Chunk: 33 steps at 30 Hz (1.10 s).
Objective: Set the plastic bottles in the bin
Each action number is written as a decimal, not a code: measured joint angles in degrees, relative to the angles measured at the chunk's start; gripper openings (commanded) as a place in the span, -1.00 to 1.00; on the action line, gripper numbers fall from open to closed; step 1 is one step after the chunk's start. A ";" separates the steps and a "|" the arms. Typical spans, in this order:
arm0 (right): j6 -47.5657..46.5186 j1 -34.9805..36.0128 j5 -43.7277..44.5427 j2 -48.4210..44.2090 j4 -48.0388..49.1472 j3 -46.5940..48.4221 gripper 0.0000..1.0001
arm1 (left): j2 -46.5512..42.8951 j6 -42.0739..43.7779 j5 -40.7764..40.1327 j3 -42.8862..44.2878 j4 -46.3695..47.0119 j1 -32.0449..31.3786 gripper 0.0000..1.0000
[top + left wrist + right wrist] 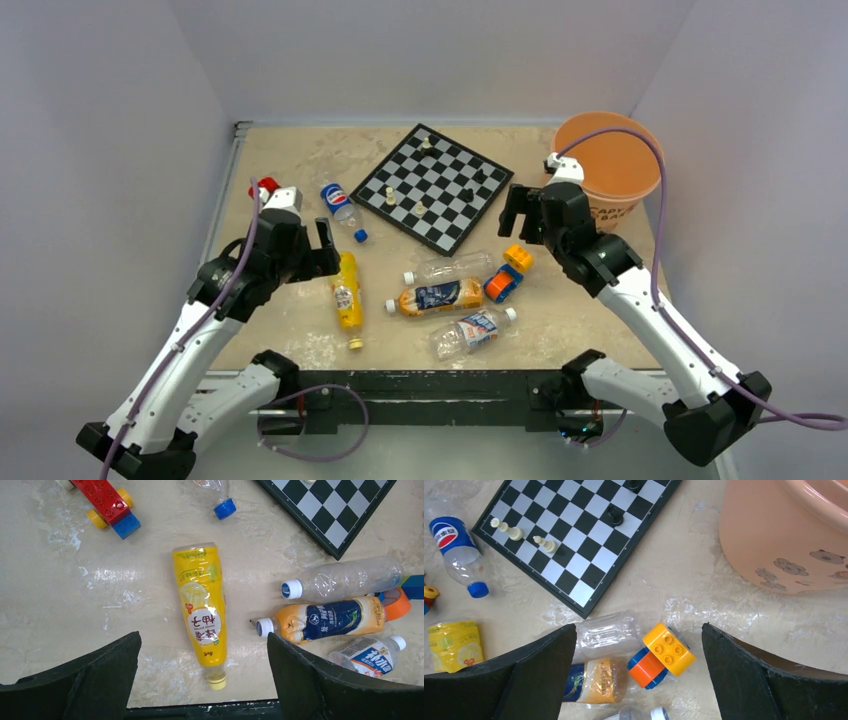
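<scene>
Left fingers (75, 680) near yellow Chinese-lettered bottle (202, 610), Pepsi bottle (338, 198) beyond

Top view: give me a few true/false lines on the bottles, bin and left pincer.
1. The yellow bottle stands upright. False: it lies on its side.
2. The left pincer grips the yellow bottle. False: it is open above the bottle, holding nothing.
3. The chessboard lies between the Pepsi bottle and the bin. True.
4. The bin stands at the far right corner of the table. True.
</scene>
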 measured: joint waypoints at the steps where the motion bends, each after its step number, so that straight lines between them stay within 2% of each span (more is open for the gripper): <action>1: 0.00 0.09 0.33 -0.22 0.00 -0.28 0.97 | -0.02 0.07 0.00 0.17 -0.13 0.00 1.00; 11: 2.99 1.05 2.08 -3.06 -3.02 -0.70 0.96 | 0.28 0.28 1.42 1.84 -0.66 0.00 1.00; 15: 7.02 4.90 2.40 -3.63 -4.39 -1.14 0.94 | 1.27 0.28 2.69 1.84 -0.61 0.00 1.00; 22: 22.80 18.29 6.08 -1.03 -11.80 -1.11 0.97 | 1.16 0.24 2.75 1.81 -0.59 0.00 1.00; 28: 40.79 26.56 7.56 9.11 -22.36 -1.05 0.97 | 0.90 0.28 2.75 1.77 -0.61 0.00 1.00; 30: 45.66 28.35 6.73 12.39 -24.33 -1.31 0.96 | 0.90 0.42 2.64 1.66 -0.66 0.00 1.00; 33: 50.31 28.81 4.70 12.52 -23.28 -4.48 0.94 | 0.90 1.36 1.79 1.64 -0.76 0.00 1.00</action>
